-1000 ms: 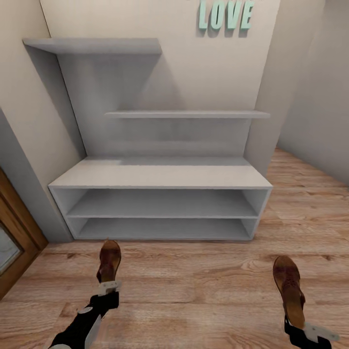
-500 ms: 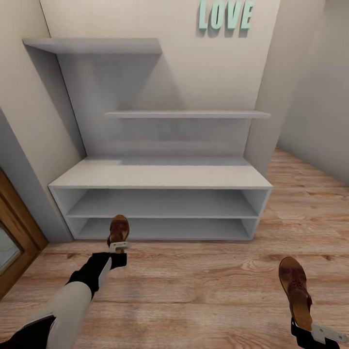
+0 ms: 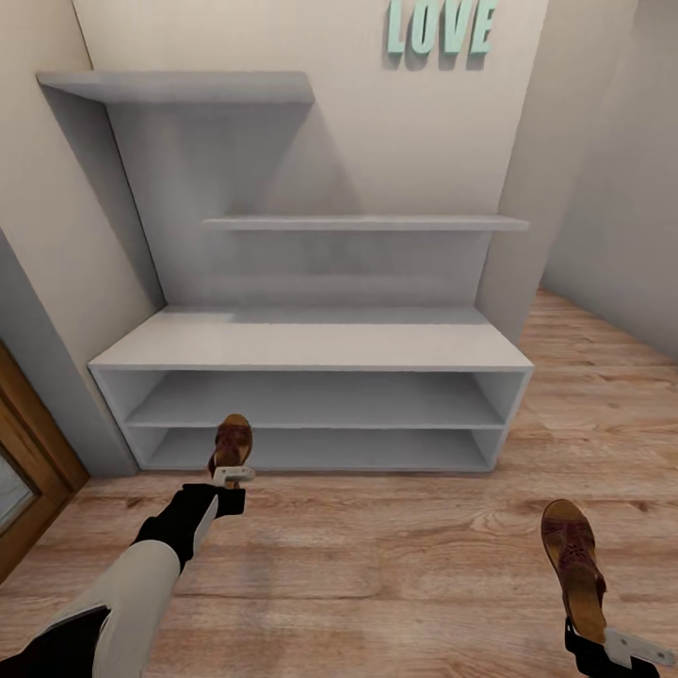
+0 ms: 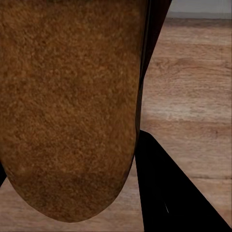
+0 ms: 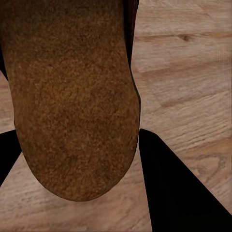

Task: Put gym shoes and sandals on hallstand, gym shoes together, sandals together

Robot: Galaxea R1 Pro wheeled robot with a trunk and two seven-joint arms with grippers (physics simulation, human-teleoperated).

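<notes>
Head view: white-grey hallstand (image 3: pixel 311 344) stands vs. the beige wall, w/ a bench top, two open shelves beneath and two staggered wall shelves above; mint "LOVE" letters (image 3: pixel 439 26) hang on the wall over it. Left gripper (image 3: pixel 231 476) reaches fwd on its black-and-white arm and is clamped on the heel end of one dark-brown sandal (image 3: pixel 232 443), whose rounded toe points at the hallstand's lower shelf opening, near its left end; whether the toe is past the front edge can't be told. Right gripper (image 3: pixel 603 645) sits low at the view's bottom right corner, closed on the heel of the other sandal (image 3: pixel 573 560), which is held above the wood-plank corridor floor (image 3: pixel 395 546), well apart from the hallstand and from the first sandal, toe also aimed fwd. Left wrist view: the mottled brown footbed (image 4: pixel 67 106) lies close to the lens, one black finger (image 4: pixel 174 193) alongside, floor planks and a strip of the hallstand's pale base beyond. Right wrist view: same sort of pic, the brown footbed (image 5: pixel 72 96) between black fingers (image 5: pixel 179 188) over the floor. A wooden door frame (image 3: pixel 28 480) shows at the left edge of the head view.
</notes>
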